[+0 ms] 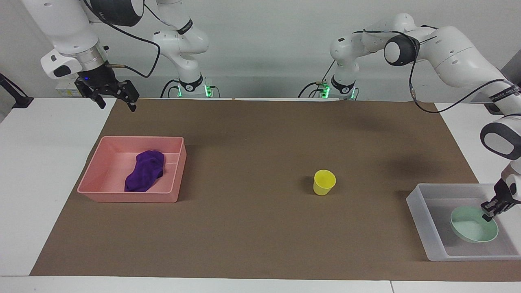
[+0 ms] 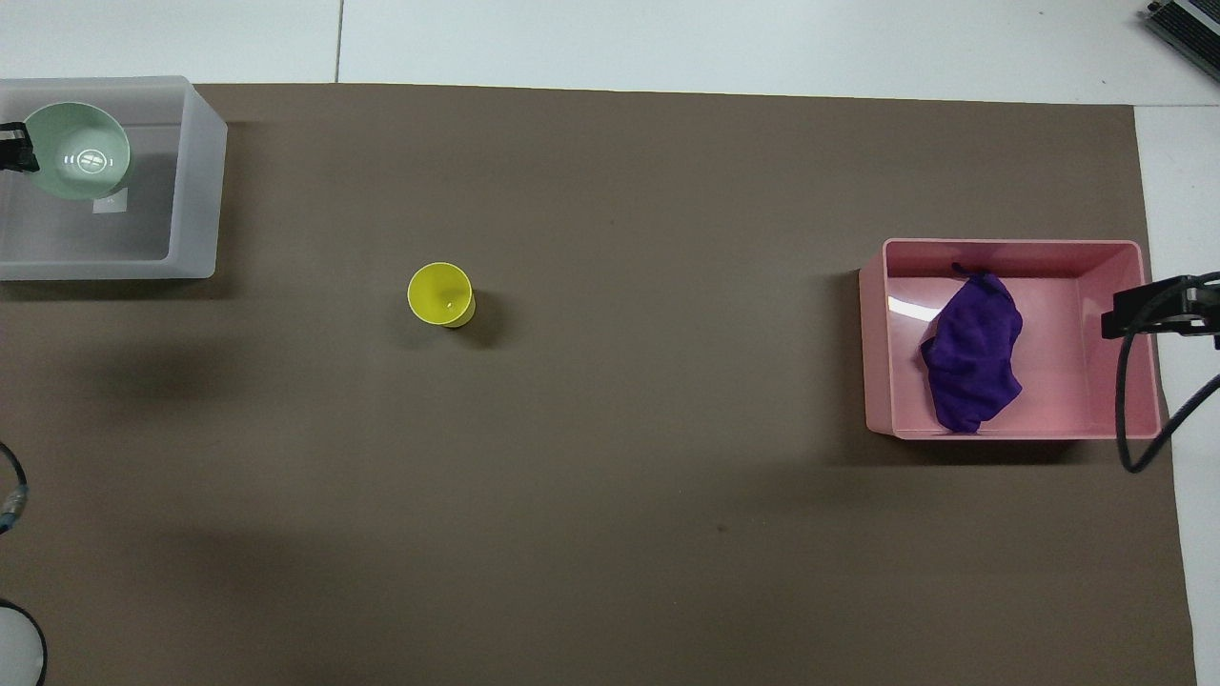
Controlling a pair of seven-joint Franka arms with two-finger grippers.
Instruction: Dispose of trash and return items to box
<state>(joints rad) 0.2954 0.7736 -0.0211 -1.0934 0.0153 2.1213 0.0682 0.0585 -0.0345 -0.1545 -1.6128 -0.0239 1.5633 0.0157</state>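
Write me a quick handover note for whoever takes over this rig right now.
Left hand: shut on the rim of the mint-green bowl, which is down inside the translucent box; not yet released.
Right hand: open, empty, raised near the right arm's end of the table, above and off the pink tray.
Purple rag: lying in the pink tray.
Yellow cup: upright on the brown mat, out of the box.
Done: rag binned, bowl in box.
Left: release the bowl, box the cup.
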